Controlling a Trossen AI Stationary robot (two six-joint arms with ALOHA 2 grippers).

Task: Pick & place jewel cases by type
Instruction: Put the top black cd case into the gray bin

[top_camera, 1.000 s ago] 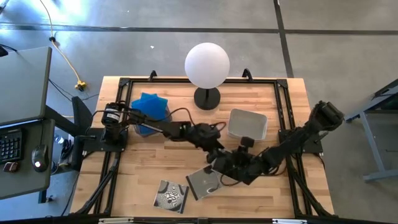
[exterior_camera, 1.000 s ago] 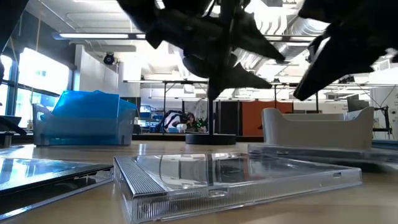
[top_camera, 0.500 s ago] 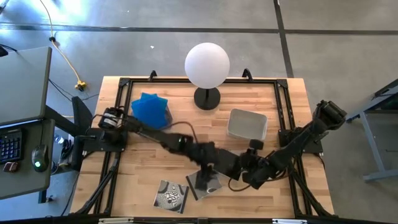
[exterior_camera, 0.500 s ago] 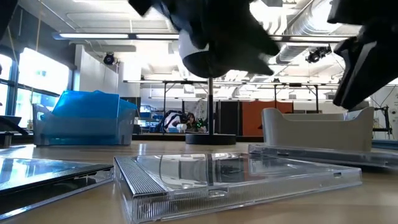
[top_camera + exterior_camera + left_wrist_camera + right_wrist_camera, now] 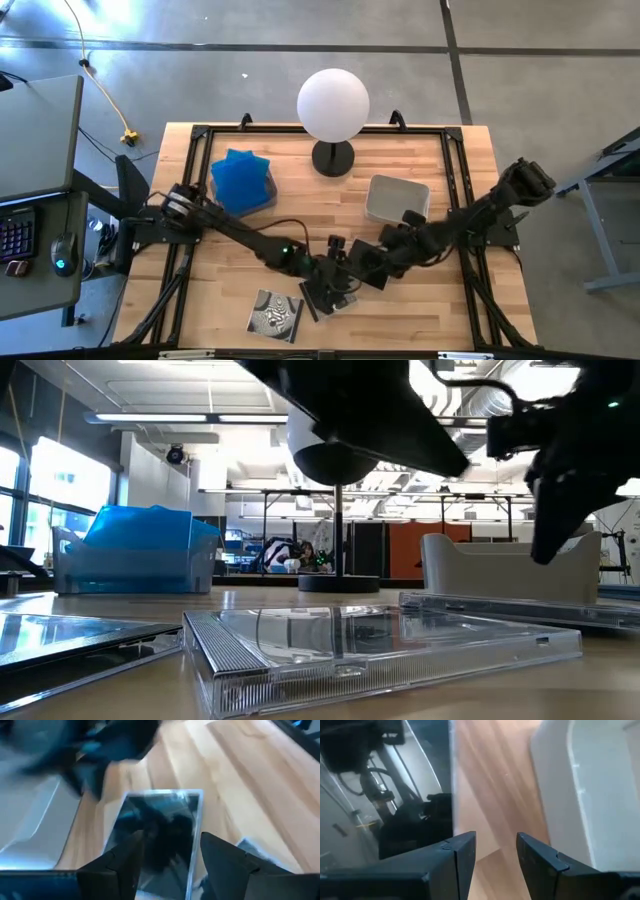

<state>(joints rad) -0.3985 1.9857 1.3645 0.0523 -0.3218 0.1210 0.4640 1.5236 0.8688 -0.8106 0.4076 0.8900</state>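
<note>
Two arms meet over the front middle of the wooden table (image 5: 240,240), and three jewel cases lie loose there on the boards. From above, the left gripper (image 5: 338,283) hangs right over the clear-and-dark jewel case (image 5: 322,294) near the front edge, so that part of the case is hidden under it. In the left wrist view its two dark fingers (image 5: 122,862) stand spread apart with another case lying flat on the wood between and just beyond them; nothing is pinched between them. The right gripper (image 5: 360,268) sits just beside the left one, toward the right edge, above the bare wood. Its fingers (image 5: 462,852) are also parted with only bare wood showing in the gap, and the empty grey tub (image 5: 590,790) is close on one side. The swirl-patterned jewel case (image 5: 275,311) lies to the left of the first, close to the front edge, clear of both grippers. From table height the clear case (image 5: 380,640) fills the foreground, lying flat with its ribbed hinge edge at the left. Blue jewel cases (image 5: 240,176) are stacked in the other tub (image 5: 268,192) near the back left corner, well away from both arms. A white globe lamp (image 5: 333,105) stands at the middle of the back edge.
</note>
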